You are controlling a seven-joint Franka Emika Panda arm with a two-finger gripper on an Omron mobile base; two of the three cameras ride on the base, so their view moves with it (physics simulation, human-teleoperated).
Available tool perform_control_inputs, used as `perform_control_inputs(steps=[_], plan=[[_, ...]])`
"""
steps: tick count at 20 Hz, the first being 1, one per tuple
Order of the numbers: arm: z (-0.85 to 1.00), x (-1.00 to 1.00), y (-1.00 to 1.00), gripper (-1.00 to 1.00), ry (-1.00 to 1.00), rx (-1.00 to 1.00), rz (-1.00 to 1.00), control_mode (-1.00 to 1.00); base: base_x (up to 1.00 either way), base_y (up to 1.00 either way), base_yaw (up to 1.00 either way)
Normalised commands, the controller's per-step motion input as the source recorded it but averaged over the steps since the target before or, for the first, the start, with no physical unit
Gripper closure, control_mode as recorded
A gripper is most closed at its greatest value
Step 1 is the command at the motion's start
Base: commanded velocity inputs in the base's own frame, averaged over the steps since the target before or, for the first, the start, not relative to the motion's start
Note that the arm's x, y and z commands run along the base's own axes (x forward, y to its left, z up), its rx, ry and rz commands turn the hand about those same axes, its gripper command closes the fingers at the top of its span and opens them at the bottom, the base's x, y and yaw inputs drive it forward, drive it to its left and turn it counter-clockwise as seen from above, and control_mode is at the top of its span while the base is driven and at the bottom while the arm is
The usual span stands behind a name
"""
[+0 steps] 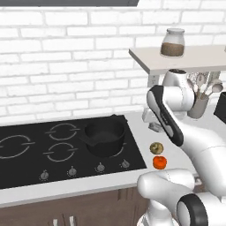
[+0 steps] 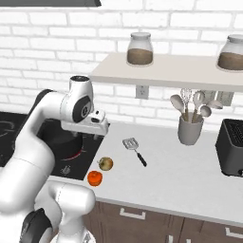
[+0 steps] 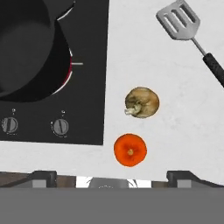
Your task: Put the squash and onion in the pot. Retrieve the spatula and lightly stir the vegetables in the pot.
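The orange-red squash (image 3: 130, 150) (image 1: 160, 162) (image 2: 95, 178) lies on the white counter near its front edge, just right of the stove. The golden-tan onion (image 3: 142, 102) (image 1: 156, 148) (image 2: 106, 163) sits right behind it. The black pot (image 1: 104, 134) (image 3: 26, 43) stands on the stove's right front burner. Farther right on the counter rests the grey spatula (image 2: 134, 148) (image 3: 183, 26), its dark handle pointing right. My gripper (image 3: 113, 178) (image 2: 88, 136) hangs open and empty, high above the counter over the squash and onion.
Stove knobs (image 3: 60, 127) line the cooktop's front edge. A grey cup of pale spoons (image 2: 190, 128) and a dark toaster (image 2: 232, 147) stand at the back right. A shelf (image 2: 166, 71) with jars hangs on the wall above the counter.
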Motion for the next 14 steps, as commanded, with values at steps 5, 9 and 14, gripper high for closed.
perform_control_inputs(steps=[5, 9, 14], plan=[[-0.53, 0.01, 0.00, -1.00, 0.31, 0.00, 0.00, -1.00, 0.00, 0.00, 0.00], [-0.33, 0.29, -0.04, -1.00, 0.46, 0.00, 0.00, -1.00, 0.00, 0.00, 0.00], [-0.33, 0.02, -0.08, -1.00, 0.30, 0.00, 0.00, -1.00, 0.00, 0.00, 0.00]])
